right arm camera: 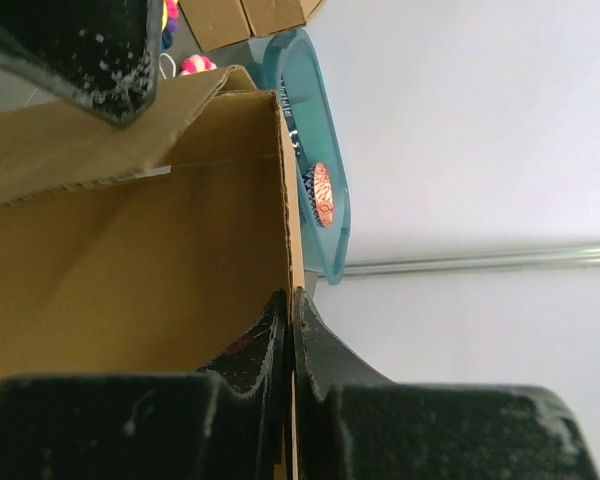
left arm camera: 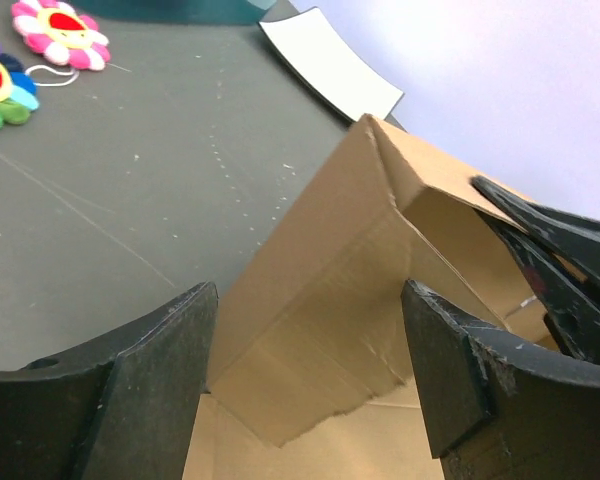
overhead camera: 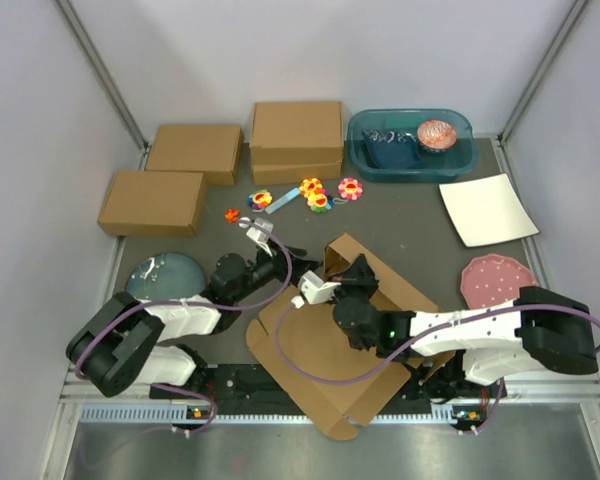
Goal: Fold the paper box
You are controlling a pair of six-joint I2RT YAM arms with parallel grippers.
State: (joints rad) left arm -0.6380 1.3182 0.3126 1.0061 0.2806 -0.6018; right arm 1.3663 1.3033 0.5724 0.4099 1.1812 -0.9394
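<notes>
The paper box [overhead camera: 325, 365] is a brown die-cut cardboard piece lying flat at the near middle, with one wall [overhead camera: 352, 252] folded up at its far end. My right gripper [overhead camera: 354, 276] is shut on the edge of that raised wall [right arm camera: 230, 250], its fingertips [right arm camera: 292, 318] pinching the cardboard. My left gripper [overhead camera: 285, 265] is open just left of the wall. In the left wrist view the raised wall [left arm camera: 340, 290] stands ahead between the spread fingers of that gripper [left arm camera: 305, 385], not touching them. The right gripper's fingers [left arm camera: 565, 265] show at the right.
Three ready-made brown boxes [overhead camera: 195, 150] [overhead camera: 152, 200] [overhead camera: 296, 140] stand at the back left. A teal bin [overhead camera: 410, 145], a white square sheet [overhead camera: 486, 208] and a pink plate [overhead camera: 495, 280] are at the right. Flower toys [overhead camera: 315, 193] lie mid-back. A blue-grey dome [overhead camera: 165, 275] sits at the left.
</notes>
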